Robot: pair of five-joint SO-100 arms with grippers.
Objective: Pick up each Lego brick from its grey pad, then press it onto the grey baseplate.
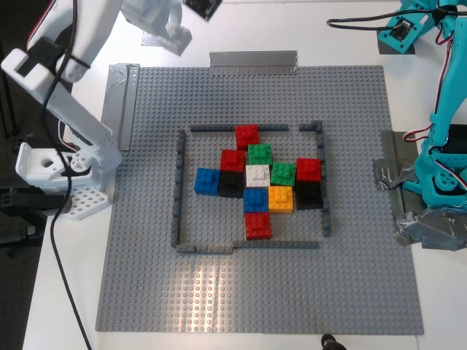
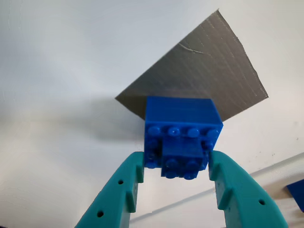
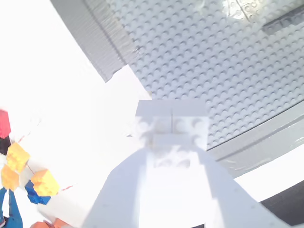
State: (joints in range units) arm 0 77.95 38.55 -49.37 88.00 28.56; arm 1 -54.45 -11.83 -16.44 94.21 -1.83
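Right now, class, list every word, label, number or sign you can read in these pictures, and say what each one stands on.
None: no readable text in any view.
The bricks and the baseplate show only plain studs; any stud marks are too small to read.
The tape is blank.
The blue brick in my first claw and the white brick in my second claw carry no marking.

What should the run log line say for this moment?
first gripper: shut on blue brick | second gripper: shut on white brick | neither on baseplate
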